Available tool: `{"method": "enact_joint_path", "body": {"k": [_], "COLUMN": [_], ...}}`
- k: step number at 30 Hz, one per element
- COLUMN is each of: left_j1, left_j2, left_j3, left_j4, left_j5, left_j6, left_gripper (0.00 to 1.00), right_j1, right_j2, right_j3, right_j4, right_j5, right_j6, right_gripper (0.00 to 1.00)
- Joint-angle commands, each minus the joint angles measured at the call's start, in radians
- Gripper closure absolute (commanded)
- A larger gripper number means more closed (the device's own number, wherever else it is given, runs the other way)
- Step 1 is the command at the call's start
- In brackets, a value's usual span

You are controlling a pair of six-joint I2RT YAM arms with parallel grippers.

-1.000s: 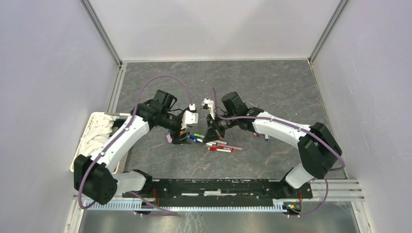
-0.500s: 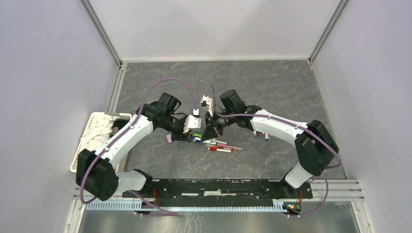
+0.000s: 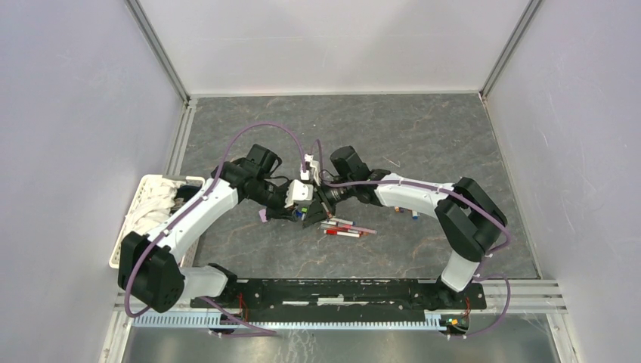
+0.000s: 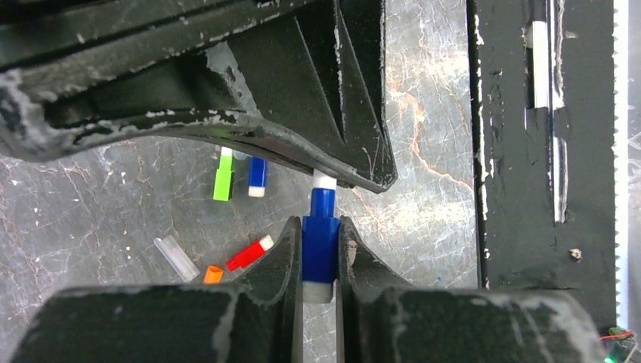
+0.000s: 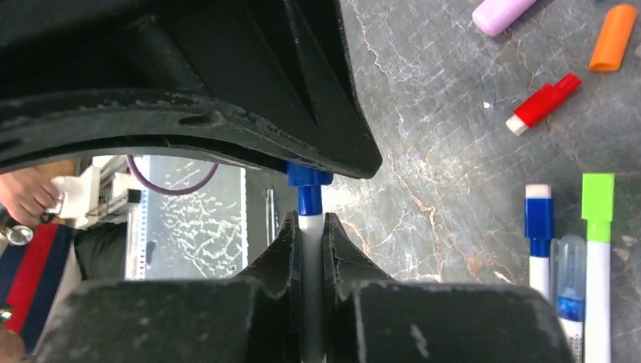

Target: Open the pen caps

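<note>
Both grippers meet over the middle of the table on one blue pen. My left gripper is shut on its blue cap, whose white end shows between the fingers. The right gripper is shut on the pen's white barrel, and the blue neck sticks out past its fingertips. Loose caps lie on the table below: red, orange, clear and lilac. More pens lie side by side near the grippers.
A white basket with white contents stands at the table's left edge. Two small pieces lie beside the right forearm. A blue pen and a green pen lie beside each other. The black base rail runs along the near edge.
My left gripper has shut on the blue cap of the pen that the right gripper holds. The right arm has shifted slightly left.
</note>
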Motion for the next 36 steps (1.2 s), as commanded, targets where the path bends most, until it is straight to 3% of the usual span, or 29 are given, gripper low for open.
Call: {"method": "enact_joint_path", "body": {"k": [1,6,14,25,36], "left_j1": [-0.007,0.02,0.169,0.177,0.228], "left_j2": [-0.02,0.018,0.082,0.096,0.069], "left_j3": [0.021,0.028,0.109,0.048,0.078], "left_j4": [-0.018,0.011,0.008,0.041,-0.053], "left_j5": [0.002,-0.102,-0.112,-0.195,-0.374], "left_j6": [0.054,0.068,0.118,0.155,0.329], "left_gripper": [0.98,0.98,0.98,0.98,0.98], "right_j1": [-0.004,-0.032,-0.125,-0.187,-0.175], "right_j2": [0.006,-0.041,-0.151,-0.182,-0.284], "right_j3": [0.03,-0.029,-0.207,-0.241,-0.362], "right_j4": [0.067,-0.023,-0.06,-0.186,-0.248], "right_j5": [-0.005,0.023,0.063,0.092,0.162], "right_j6": [0.037,-0.035,-0.102,-0.188,-0.195], "right_gripper": [1.0,1.0,1.0,1.0,1.0]}}
